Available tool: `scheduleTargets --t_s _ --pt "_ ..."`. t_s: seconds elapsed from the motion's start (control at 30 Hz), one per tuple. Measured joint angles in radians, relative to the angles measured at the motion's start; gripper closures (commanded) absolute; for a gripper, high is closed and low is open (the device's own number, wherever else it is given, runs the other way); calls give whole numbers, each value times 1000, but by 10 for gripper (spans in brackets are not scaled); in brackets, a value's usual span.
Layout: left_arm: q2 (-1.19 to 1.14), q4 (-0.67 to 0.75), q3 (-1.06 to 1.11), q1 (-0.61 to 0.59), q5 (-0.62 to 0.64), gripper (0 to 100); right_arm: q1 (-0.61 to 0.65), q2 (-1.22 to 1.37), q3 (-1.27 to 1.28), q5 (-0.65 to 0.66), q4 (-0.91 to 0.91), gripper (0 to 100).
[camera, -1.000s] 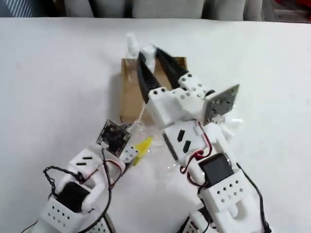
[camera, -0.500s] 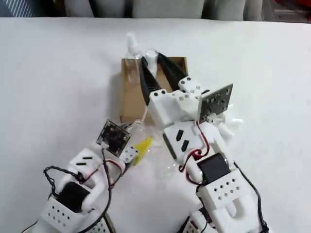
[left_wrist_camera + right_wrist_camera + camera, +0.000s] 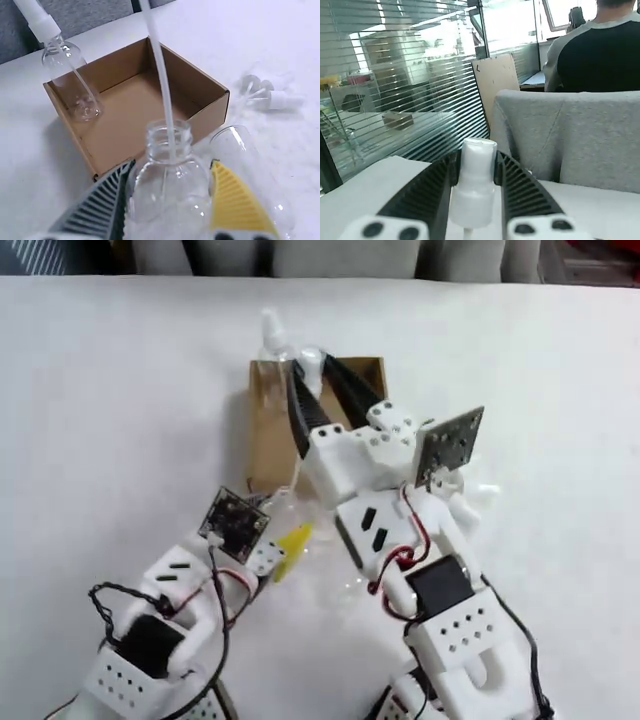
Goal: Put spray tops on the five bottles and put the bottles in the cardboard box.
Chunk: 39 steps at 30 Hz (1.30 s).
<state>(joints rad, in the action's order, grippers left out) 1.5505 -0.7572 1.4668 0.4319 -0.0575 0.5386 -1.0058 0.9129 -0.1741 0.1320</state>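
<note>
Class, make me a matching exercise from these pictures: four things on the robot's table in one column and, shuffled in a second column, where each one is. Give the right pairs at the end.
Things
1. spray top with tube
2. open bottle
3. capped bottle
4. loose spray tops

Places
A. standing in a corner of the cardboard box
B. lying on the table beside the box
C. held in the left gripper
D. held in the right gripper

Pairs: 1-D, 2-C, 3-A, 4-B
</note>
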Motion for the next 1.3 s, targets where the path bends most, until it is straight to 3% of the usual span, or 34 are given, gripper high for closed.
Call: scheduleTargets --t_s 0.4,0.83,1.3 --pt "0 75 34 3 2 979 37 0 77 -3 94 981" --pt "0 75 34 5 2 979 104 -170 192 -5 97 981" --pt "0 75 34 5 0 979 118 -218 193 -2 244 972"
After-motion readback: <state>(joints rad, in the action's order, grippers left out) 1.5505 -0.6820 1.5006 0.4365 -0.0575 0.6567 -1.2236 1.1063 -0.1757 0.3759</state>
